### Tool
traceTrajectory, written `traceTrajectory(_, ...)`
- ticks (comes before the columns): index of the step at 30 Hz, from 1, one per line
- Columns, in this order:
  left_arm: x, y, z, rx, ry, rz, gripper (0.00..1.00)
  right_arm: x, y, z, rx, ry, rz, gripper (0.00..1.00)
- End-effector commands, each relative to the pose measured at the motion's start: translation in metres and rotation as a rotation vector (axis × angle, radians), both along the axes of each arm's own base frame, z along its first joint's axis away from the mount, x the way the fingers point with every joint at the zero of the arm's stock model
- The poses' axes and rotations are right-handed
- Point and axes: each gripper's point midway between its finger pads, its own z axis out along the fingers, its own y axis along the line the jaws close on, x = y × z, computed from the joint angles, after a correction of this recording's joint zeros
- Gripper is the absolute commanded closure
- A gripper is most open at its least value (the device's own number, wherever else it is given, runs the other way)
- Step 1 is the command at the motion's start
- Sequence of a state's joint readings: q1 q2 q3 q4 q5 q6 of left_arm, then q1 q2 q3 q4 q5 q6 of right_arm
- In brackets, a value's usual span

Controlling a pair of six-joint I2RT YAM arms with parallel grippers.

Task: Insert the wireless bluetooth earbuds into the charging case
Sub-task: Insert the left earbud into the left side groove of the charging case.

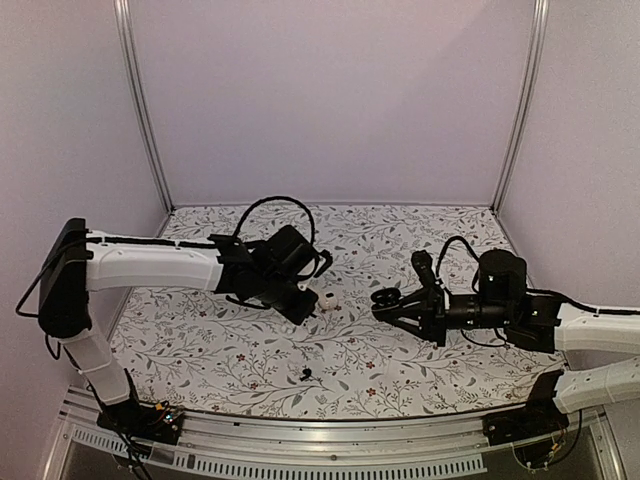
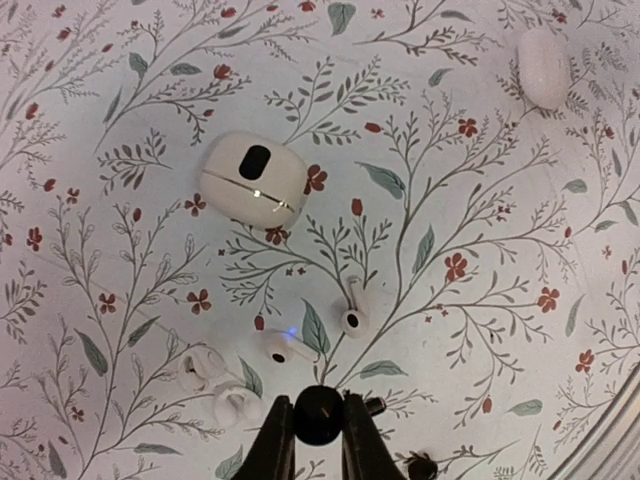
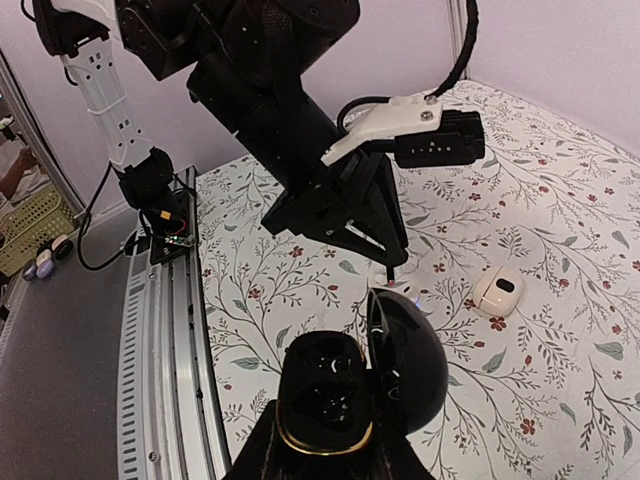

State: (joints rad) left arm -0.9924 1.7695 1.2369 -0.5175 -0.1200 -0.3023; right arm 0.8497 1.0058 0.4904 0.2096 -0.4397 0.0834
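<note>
My left gripper (image 2: 320,408) is shut on a black earbud (image 2: 320,420), low over the table. Just beyond its tips lie two white earbuds (image 2: 352,314) (image 2: 280,347), one showing a blue light. A closed white case (image 2: 253,180) lies further on, also seen in the top view as the white case (image 1: 325,303). My right gripper (image 3: 325,445) is shut on the black charging case (image 3: 325,395), held above the table with its lid (image 3: 408,362) swung open to the right. In the top view the black case (image 1: 383,297) faces the left gripper (image 1: 303,315).
Two pale rounded ear pieces (image 2: 200,366) (image 2: 237,404) lie left of my left fingers. Another white pebble-shaped case (image 2: 543,65) rests far right. A small black piece (image 1: 306,375) lies near the table's front edge. The metal rail (image 3: 170,330) borders the flowered mat.
</note>
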Motion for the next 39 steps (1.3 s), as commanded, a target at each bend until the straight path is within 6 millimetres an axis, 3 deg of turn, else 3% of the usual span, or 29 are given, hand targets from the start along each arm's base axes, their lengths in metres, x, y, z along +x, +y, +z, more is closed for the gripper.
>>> traceTrajectory(1, 0.006, 0.008, 0.043, -0.07, -0.153, 0.006, 0.88, -0.002, 0.01, 0.008, 0.038, -0.071, 0.063, 1.0)
traceTrajectory(11, -0.019, 0.015, 0.141, -0.358, -0.428, -0.099, 0.87, 0.001, 0.01, 0.01, 0.023, -0.233, 0.085, 1.0)
traceTrajectory(16, -0.034, 0.015, 0.17, -0.405, -0.536, -0.162, 0.87, 0.003, 0.016, 0.004, -0.028, -0.333, 0.068, 1.0)
traceTrajectory(25, -0.059, 0.006, 0.181, -0.428, -0.606, -0.245, 0.88, -0.001, 0.041, -0.005, -0.151, -0.518, 0.05, 1.0)
traceTrajectory(31, -0.078, 0.005, 0.179, -0.41, -0.646, -0.305, 0.88, -0.001, 0.045, 0.001, -0.135, -0.498, 0.054, 1.0)
traceTrajectory(33, -0.081, 0.004, 0.188, -0.434, -0.681, -0.299, 0.88, -0.001, 0.048, 0.0, -0.136, -0.47, 0.058, 1.0)
traceTrajectory(39, -0.082, 0.0, 0.183, -0.348, -0.738, -0.289, 0.88, -0.004, 0.063, -0.006, -0.143, -0.352, 0.106, 1.0)
